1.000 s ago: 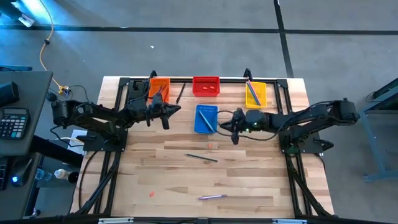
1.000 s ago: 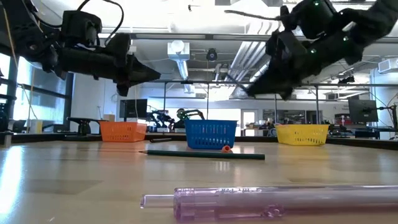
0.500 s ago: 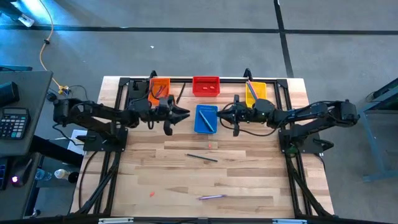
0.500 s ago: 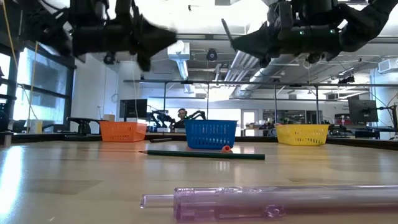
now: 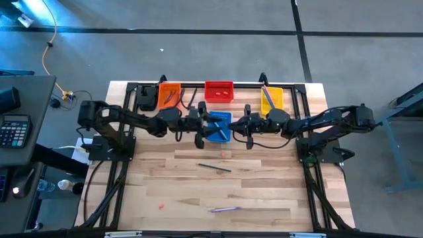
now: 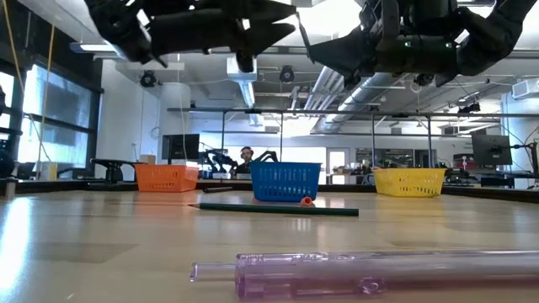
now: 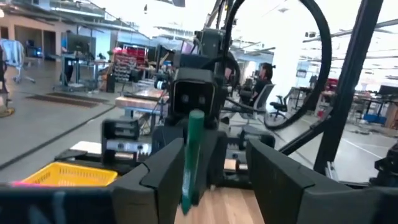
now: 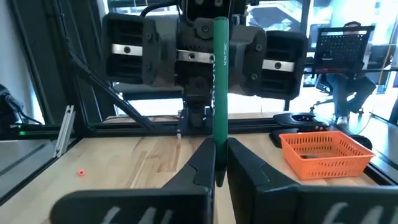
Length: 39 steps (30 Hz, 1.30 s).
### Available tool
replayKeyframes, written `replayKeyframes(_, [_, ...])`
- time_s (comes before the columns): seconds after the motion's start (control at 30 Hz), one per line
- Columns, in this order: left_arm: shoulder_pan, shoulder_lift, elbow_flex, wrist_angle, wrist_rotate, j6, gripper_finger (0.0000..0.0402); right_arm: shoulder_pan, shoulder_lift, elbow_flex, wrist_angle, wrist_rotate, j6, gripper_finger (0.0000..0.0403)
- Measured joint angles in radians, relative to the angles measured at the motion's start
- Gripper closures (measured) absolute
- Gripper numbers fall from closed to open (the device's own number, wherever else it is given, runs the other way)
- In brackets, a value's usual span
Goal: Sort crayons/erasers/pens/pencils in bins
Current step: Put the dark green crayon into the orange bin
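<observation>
Green pencil [image 8: 220, 87] stands upright between my right gripper's [image 5: 246, 129] fingers, pinched at its lower end, seen clearly in the right wrist view. In the high view that gripper sits at centre, just right of the blue bin [image 5: 219, 125]. My left gripper [image 5: 200, 128] faces it from the blue bin's left side, jaws spread wide; the left wrist view shows the same pencil hanging in the gap between those open fingers [image 7: 163, 175], and I cannot tell whether they touch it. In the low view both grippers hang high along the top edge, above the blue bin.

Orange bin [image 5: 168, 94], red bin [image 5: 219, 91] and yellow bin [image 5: 271, 99] line the upper edge of the table [image 5: 264, 192]. Another pencil [image 5: 215, 167] lies on the wood at centre, an eraser [image 5: 161, 205] at lower left, and a purple pen [image 5: 224, 209] near the bottom edge.
</observation>
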Motion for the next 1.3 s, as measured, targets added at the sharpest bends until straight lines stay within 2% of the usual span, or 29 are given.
replayKeyframes(0.37, [-0.006,0.031,0.026,0.003,-0.052,-0.013,0.0233,0.002,0.000,0.000,0.002,-0.031,-0.002,0.0396])
replayKeyframes(0.87, [-0.006,0.031,0.068,0.024,0.023,-0.013,0.0236,0.021,-0.001,0.001,0.054,-0.046,0.003,0.0396])
replayKeyframes(1.3, [-0.006,0.031,0.077,0.025,0.032,-0.013,0.0316,0.028,-0.002,0.051,0.019,-0.046,0.004,0.0395])
